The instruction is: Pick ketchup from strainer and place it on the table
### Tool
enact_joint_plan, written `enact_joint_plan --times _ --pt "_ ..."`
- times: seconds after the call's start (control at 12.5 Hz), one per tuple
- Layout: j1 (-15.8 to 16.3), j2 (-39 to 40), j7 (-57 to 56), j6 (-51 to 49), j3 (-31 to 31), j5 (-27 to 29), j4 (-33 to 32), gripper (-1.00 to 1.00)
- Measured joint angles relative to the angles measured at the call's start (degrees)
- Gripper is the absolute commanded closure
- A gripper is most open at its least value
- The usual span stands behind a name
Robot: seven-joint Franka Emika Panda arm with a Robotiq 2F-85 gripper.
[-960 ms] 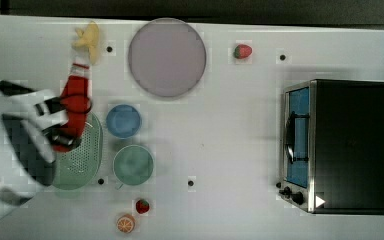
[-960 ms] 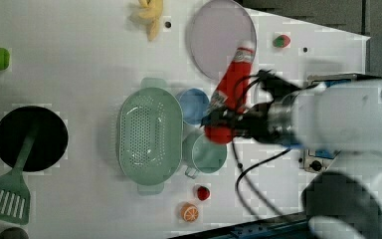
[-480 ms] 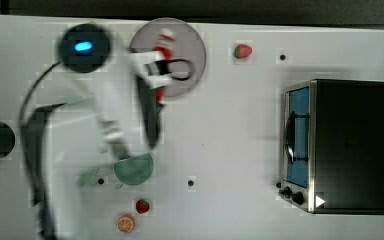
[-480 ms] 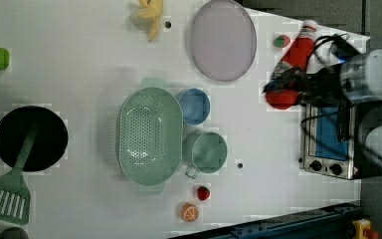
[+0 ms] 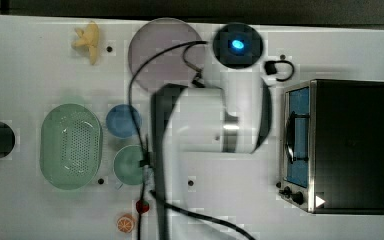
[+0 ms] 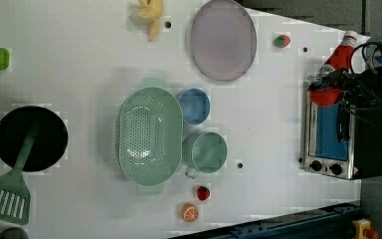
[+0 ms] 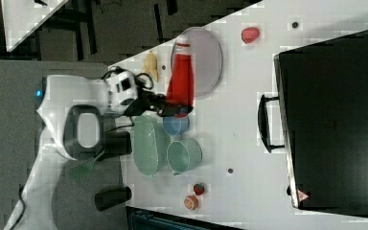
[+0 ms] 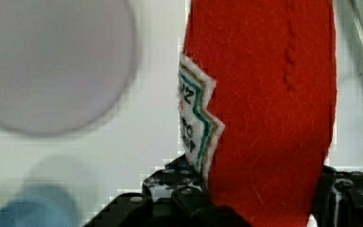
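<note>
Gripping soft red ketchup bottle [image 6: 331, 74] in black gripper [image 6: 334, 85], clear of emptied pale green perforated strainer [image 6: 150, 135]; awaiting placement on white table [image 6: 79, 59].

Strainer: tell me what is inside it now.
Nothing: in the left view the strainer shows only its perforated bottom. The ketchup is out, held in the claw. In the top view the arm hides the ketchup.
</note>
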Motion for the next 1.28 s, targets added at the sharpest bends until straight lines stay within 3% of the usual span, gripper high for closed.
enact_joint_plan --times 0.4,0.48,0.64,0.8,1.04,1.28 --pt "-0.31 1.36 -1.34 17.15 -1.71 0.47 -14.38 -0.19" --pt "0.27 2.52 -1.34 20.56 -1.71 0.47 -17.07 -0.26" --pt "0.88 5.65 -1.52 24.68 -1.37 0.04 -20.76 -0.67" --pt "0.99 10.10 -1.86 28.40 -0.84 0.61 -22.10 -1.00" --pt "1.72 11.20 -2.43 28.59 -0.53 -0.37 -22.55 -1.00" --pt "2.09 4.63 -2.60 26.58 -0.36 -0.09 -21.32 -1.00"
